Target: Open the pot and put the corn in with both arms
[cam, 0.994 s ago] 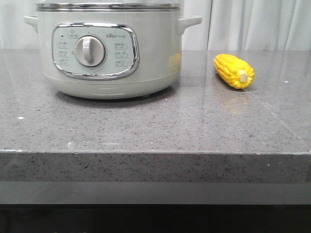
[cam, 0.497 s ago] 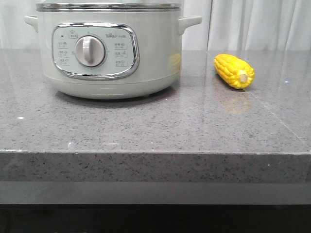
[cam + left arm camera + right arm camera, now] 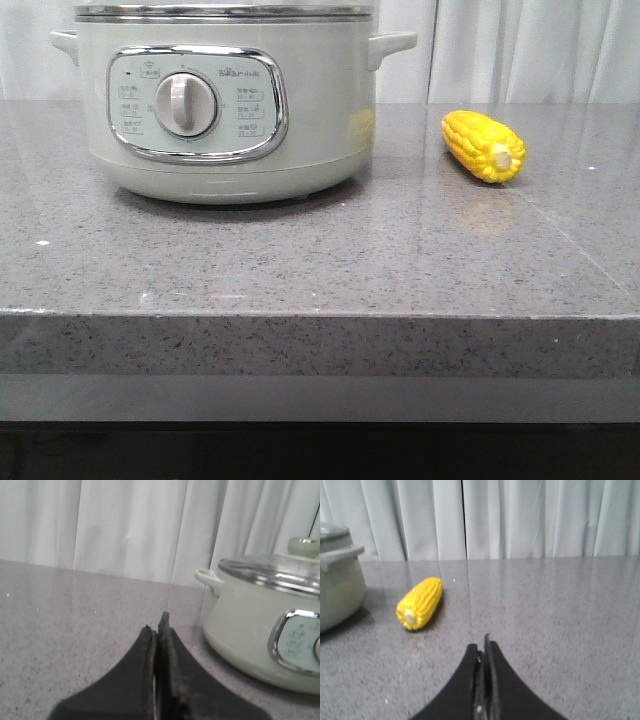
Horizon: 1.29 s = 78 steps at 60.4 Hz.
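Observation:
The pale cream-green pot (image 3: 225, 105) stands at the back left of the grey counter, its dial panel facing me. Its glass lid with a pale knob (image 3: 304, 546) sits on the metal rim, seen in the left wrist view. The yellow corn (image 3: 483, 146) lies on the counter to the right of the pot, stub end toward me; it also shows in the right wrist view (image 3: 420, 603). My left gripper (image 3: 159, 625) is shut and empty, low over the counter to the left of the pot (image 3: 265, 630). My right gripper (image 3: 482, 647) is shut and empty, to the right of the corn and nearer than it. Neither gripper shows in the front view.
The speckled grey counter (image 3: 320, 270) has a thick front edge across the front view. White curtains (image 3: 530, 50) hang behind the counter. The pot's side handles (image 3: 392, 44) stick out left and right.

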Tool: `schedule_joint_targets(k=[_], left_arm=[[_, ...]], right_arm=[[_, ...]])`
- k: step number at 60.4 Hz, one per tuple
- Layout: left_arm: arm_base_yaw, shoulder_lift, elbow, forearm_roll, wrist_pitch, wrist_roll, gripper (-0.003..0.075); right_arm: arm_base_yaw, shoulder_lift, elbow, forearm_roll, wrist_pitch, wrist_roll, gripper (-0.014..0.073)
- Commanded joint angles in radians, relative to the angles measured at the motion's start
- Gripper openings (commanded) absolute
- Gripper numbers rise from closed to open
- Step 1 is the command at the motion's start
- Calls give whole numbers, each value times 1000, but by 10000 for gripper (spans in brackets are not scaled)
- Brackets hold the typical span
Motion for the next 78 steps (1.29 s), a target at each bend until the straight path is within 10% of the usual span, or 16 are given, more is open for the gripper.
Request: schedule_joint_targets(k=[1,30,66,78], left_arm=[[-7,16,-138,-3,16,-1,-20],[-7,360,-659,23,413,3,-20],[-7,491,-665,23,404,3,-20],[-7,499,-665,23,402,3,193]], right_arm=[[-2,1,-121,-12,5,-5,-120],[-2,366,-592,-12,370,-28,-120],[-2,517,-602,-12,377,-33,-113],[-2,517,-602,-12,377,-37,218]])
